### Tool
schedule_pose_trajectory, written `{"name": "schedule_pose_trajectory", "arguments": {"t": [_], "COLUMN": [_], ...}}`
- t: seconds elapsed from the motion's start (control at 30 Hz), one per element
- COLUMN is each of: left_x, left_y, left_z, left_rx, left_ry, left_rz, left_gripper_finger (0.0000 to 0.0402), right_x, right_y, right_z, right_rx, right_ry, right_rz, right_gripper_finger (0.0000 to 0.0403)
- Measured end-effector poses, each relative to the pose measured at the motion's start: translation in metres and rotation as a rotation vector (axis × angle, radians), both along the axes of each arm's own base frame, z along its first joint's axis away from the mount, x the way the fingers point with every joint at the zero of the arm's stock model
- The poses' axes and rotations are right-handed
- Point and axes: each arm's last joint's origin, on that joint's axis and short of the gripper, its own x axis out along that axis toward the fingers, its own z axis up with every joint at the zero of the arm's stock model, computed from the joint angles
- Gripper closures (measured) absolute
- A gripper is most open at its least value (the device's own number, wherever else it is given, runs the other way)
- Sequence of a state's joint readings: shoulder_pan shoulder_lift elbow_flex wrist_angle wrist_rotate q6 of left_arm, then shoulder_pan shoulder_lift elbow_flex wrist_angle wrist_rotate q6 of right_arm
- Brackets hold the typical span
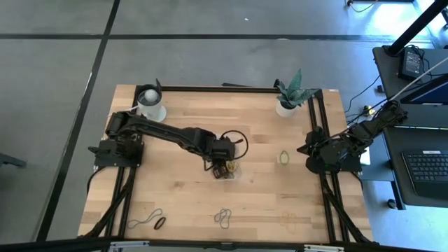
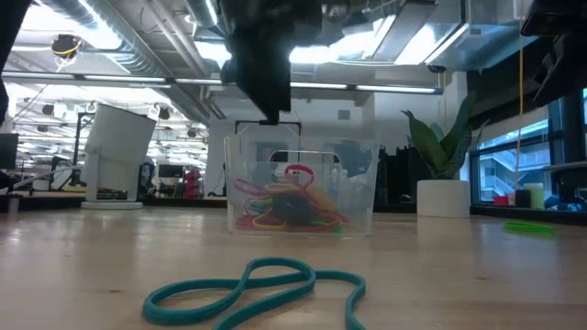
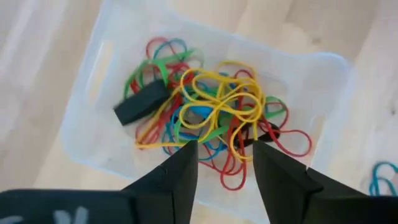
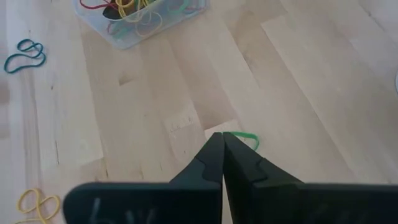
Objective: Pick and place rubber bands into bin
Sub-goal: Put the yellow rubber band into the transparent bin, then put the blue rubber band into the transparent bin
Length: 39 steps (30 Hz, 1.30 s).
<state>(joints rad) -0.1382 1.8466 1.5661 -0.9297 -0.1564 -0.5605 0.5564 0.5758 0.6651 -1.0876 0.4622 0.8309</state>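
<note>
The left claw (image 3: 225, 157) is hovering released, fingers parted, right above the small clear plastic bin (image 3: 93, 81), which is holding a tangle of coloured rubber bands (image 3: 211, 106). The right claw (image 4: 222, 155) is waiting clenched over the wooden bench (image 4: 298, 81), well apart from the bin, near a green band (image 4: 244, 136).

Two dark jointed arms (image 1: 175, 134), black wedge-shaped fingers (image 3: 180, 177), looping cable.

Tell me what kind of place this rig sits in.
Likely an open-plan lab or workshop: exposed ceiling ducts and strip lights in the low view, a bare concrete floor around the wooden table, and a laptop on a side desk.
</note>
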Motion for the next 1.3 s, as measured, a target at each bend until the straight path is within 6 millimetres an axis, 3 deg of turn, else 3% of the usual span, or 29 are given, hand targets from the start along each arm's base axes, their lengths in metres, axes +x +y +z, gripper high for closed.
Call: {"name": "schedule_pose_trajectory", "arguments": {"t": [0.13,0.33,0.5,0.63,0.87,1.07,1.3], "left_x": [-0.008,-0.02,-0.032,-0.049,-0.108,-0.164,-0.212], "left_y": [-0.009,-0.03,-0.044,-0.055,-0.06,-0.056,-0.052], "left_z": [0.014,0.017,0.014,0.012,-0.004,-0.015,-0.026], "left_rx": [0.11,0.259,0.282,0.314,0.286,0.21,0.148], "left_ry": [-0.034,0.008,0.092,0.1,-0.04,-0.183,-0.258], "left_rz": [-0.056,-0.174,-0.229,-0.275,-0.334,-0.402,-0.482], "left_gripper_finger": [0.0271,0.0328,0.0393,0.0399,0.04,0.04,0.04], "right_x": [0.004,0.022,0.052,0.082,0.14,0.202,0.27], "right_y": [0.002,0.013,0.03,0.048,0.085,0.129,0.182], "right_z": [0.003,0.01,0.008,0.007,0.025,0.042,0.028], "right_rx": [0.031,0.059,-0.052,-0.112,-0.147,-0.151,-0.154], "right_ry": [-0.05,-0.164,-0.222,-0.253,-0.176,-0.092,0.071], "right_rz": [-0.001,0.016,0.073,0.12,0.123,0.171,0.246], "right_gripper_finger": [0.0397,0.0401,0.0401,0.0402,0.0403,0.0403,0.0401]}}
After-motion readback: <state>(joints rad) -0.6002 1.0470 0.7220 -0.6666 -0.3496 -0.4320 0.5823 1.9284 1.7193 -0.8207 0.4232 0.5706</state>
